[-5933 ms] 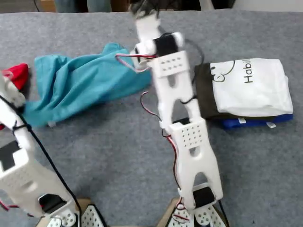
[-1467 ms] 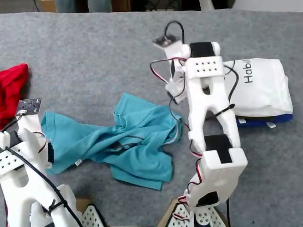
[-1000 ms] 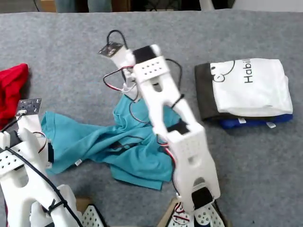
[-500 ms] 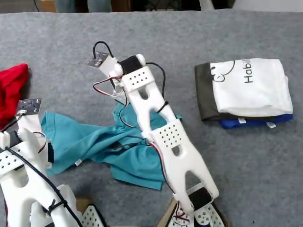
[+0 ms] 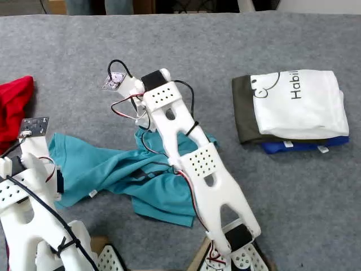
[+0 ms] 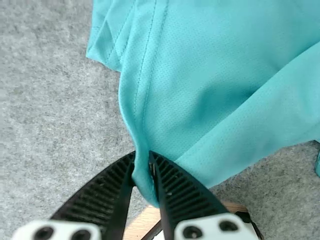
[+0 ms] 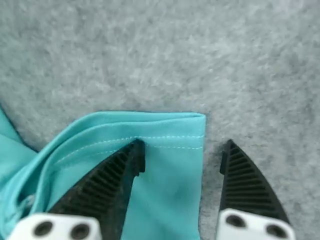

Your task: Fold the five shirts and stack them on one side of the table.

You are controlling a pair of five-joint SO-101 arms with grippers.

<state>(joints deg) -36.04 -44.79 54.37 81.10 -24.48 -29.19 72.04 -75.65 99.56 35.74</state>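
Observation:
A crumpled teal shirt (image 5: 118,172) lies at the table's front left. My left gripper (image 6: 143,172) is shut on a fold at the teal shirt's (image 6: 210,85) edge; in the high view the left arm (image 5: 28,186) stands at the shirt's left end. My right gripper (image 7: 182,155) is open just above a hemmed corner of the teal shirt (image 7: 170,165), one finger on each side of it. The right arm (image 5: 169,121) stretches over the shirt's back edge. A red shirt (image 5: 14,104) lies bunched at the left edge.
At the right, a folded stack has a white shirt (image 5: 299,101) on top, a dark olive one (image 5: 242,113) under it and a blue one (image 5: 299,147) at the bottom. Grey felt (image 5: 254,39) covers the table.
The teal shirt was dragged from the back left to the front of the table. The right arm swung from beside the folded stack leftward to the shirt's back corner. The left arm kept its hold.

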